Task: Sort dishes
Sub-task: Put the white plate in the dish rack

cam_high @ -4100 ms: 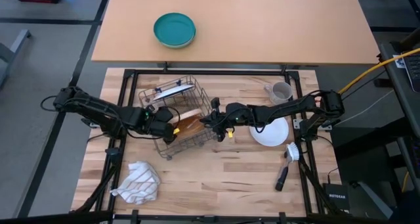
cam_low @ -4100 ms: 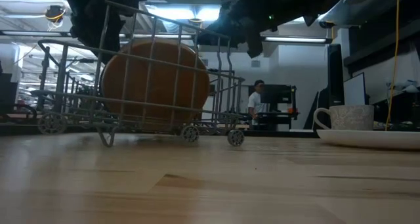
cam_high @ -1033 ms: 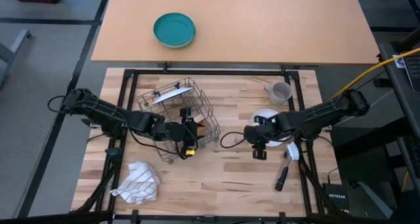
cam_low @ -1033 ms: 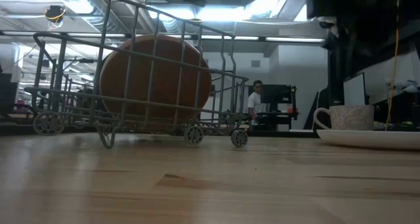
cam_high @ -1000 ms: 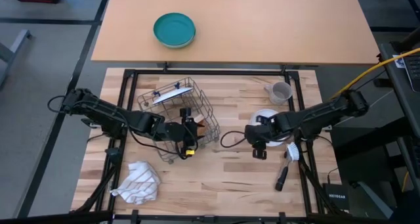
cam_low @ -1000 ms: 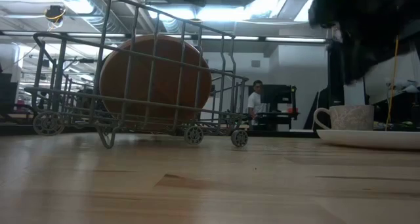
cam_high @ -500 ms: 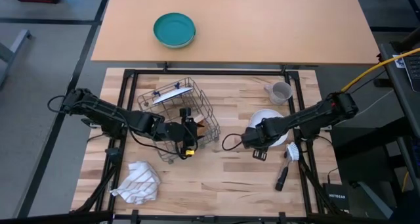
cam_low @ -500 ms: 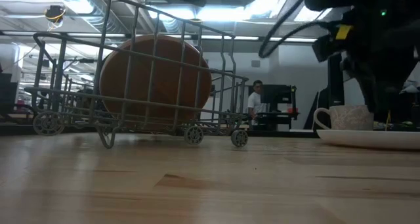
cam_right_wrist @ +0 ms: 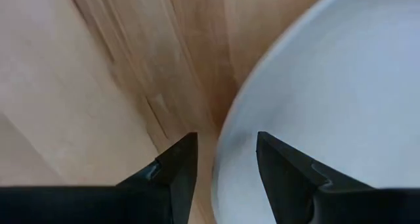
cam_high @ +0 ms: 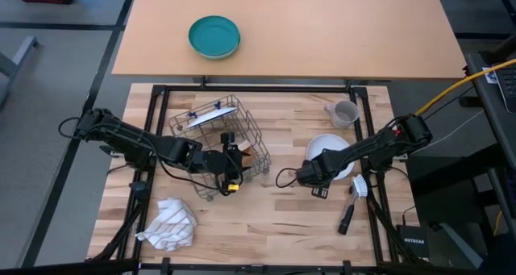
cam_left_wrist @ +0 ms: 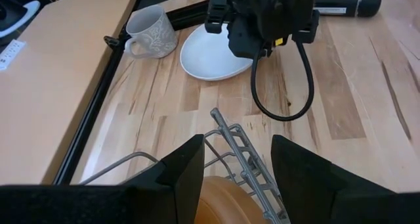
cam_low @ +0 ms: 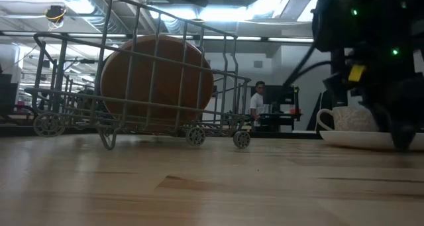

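- The white plate point(cam_high: 330, 152) lay flat on the wooden table point(cam_high: 274, 218), with the small grey mug point(cam_high: 345, 113) near it on its far side.
- The right gripper point(cam_right_wrist: 220, 159) sat low at the plate's rim, fingers parted, one on each side of the edge, not yet clenched on it.
- The peach-pink bowl point(cam_low: 157, 81) stood on edge inside the wire rack point(cam_high: 216, 142), well apart from the plate.
- The left gripper point(cam_left_wrist: 236, 161) hung over the rack's near end, jaws released, holding nothing.
- A dish brush point(cam_high: 355, 198) lay just beside the plate; a white cloth point(cam_high: 169, 223) lay well away, past the rack.
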Controlling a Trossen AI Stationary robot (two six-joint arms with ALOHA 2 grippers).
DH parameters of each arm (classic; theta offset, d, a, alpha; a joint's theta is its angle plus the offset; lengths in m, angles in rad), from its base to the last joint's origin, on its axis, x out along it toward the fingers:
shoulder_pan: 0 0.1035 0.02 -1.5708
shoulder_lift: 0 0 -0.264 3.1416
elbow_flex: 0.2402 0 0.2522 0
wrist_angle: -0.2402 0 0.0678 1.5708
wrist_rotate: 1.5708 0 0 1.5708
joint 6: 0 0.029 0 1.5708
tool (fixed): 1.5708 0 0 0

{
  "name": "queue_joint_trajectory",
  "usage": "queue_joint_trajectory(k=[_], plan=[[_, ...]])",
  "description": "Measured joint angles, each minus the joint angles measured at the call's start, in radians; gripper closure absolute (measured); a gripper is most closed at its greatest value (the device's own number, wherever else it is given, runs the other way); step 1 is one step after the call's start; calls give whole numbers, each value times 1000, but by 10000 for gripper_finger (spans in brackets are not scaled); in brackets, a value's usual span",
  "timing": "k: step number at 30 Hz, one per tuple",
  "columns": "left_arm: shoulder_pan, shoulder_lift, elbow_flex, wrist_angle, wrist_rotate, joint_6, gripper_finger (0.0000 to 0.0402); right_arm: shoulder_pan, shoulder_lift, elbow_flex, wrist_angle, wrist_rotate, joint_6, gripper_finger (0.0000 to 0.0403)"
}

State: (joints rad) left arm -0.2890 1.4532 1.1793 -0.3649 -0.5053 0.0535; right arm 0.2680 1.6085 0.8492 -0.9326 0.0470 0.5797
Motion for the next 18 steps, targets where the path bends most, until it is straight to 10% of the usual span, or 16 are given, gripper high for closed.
queue_joint_trajectory(k=[18], plan=[[0,0,0,-16,0,-51,235,0,-2,-46,48,75,19,382]])
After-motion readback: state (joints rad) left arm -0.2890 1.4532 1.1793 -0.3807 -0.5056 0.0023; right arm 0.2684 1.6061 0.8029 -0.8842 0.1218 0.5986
